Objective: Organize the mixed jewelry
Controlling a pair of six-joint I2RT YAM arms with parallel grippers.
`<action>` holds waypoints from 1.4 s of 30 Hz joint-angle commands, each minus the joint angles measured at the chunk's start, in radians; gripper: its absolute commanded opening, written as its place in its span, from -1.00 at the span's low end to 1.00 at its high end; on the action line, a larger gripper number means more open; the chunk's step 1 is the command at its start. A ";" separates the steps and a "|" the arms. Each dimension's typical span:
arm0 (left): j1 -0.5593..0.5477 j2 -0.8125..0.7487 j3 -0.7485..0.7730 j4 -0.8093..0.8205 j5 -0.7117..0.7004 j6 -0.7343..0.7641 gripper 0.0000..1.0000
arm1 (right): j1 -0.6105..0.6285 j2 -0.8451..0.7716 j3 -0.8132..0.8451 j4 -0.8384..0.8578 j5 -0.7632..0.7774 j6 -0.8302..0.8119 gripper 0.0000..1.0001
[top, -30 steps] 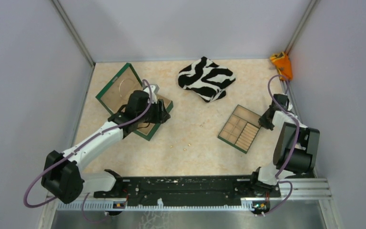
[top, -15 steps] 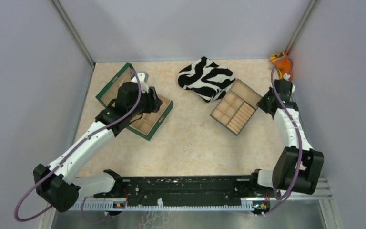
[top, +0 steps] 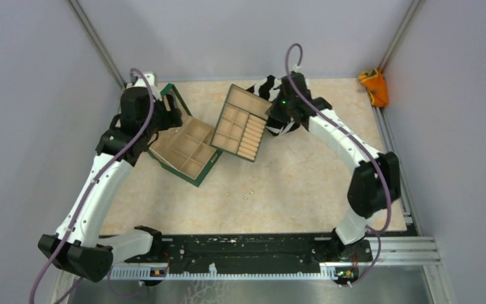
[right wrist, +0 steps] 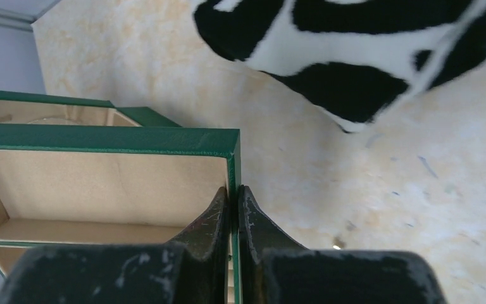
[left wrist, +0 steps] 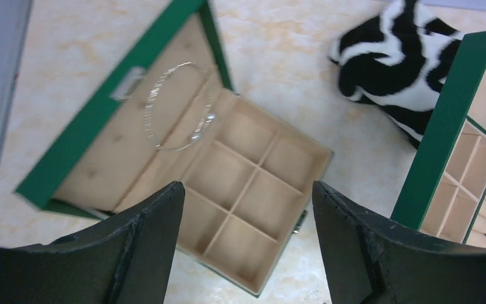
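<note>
A thin silvery wire hoop (left wrist: 177,107) lies in the tan open lid of the dark green jewelry box (left wrist: 253,190), whose square compartments show nothing inside. My left gripper (left wrist: 247,187) hovers above that box, open, with nothing between its fingers. In the top view it (top: 166,116) is at the box's (top: 190,152) far left corner. A few tiny gold specks (top: 240,194) lie on the table in front of the box. My right gripper (right wrist: 233,197) is shut on the green wall of a compartment tray (right wrist: 101,177). The tray (top: 240,123) hangs tilted just right of the box.
The zebra-striped cloth (top: 272,88) lies behind the tray, partly hidden by my right arm, and fills the top of the right wrist view (right wrist: 354,50). An orange object (top: 373,86) sits in the far right corner. Grey walls close in on three sides.
My right arm has carried the tray from the right side of the table across to the box. My left gripper has risen and drawn back from the box, and its jaws have opened wider.
</note>
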 commanded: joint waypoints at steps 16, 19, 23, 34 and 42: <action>0.222 -0.027 0.125 -0.144 0.065 -0.013 0.70 | 0.229 0.743 0.978 -0.457 0.117 0.470 -1.00; 0.222 -0.036 0.101 -0.126 0.075 -0.013 0.70 | 0.239 0.721 0.901 -0.412 0.112 0.487 -1.00; 0.222 -0.041 0.083 -0.117 0.085 -0.020 0.70 | 0.256 0.729 0.880 -0.423 0.095 0.492 -1.00; 0.222 -0.055 0.060 -0.120 0.123 -0.045 0.69 | 0.319 0.713 0.799 -0.391 0.110 0.505 -1.00; 0.222 -0.069 0.019 -0.097 0.150 -0.060 0.69 | 0.356 0.718 0.803 -0.391 0.112 0.506 -1.00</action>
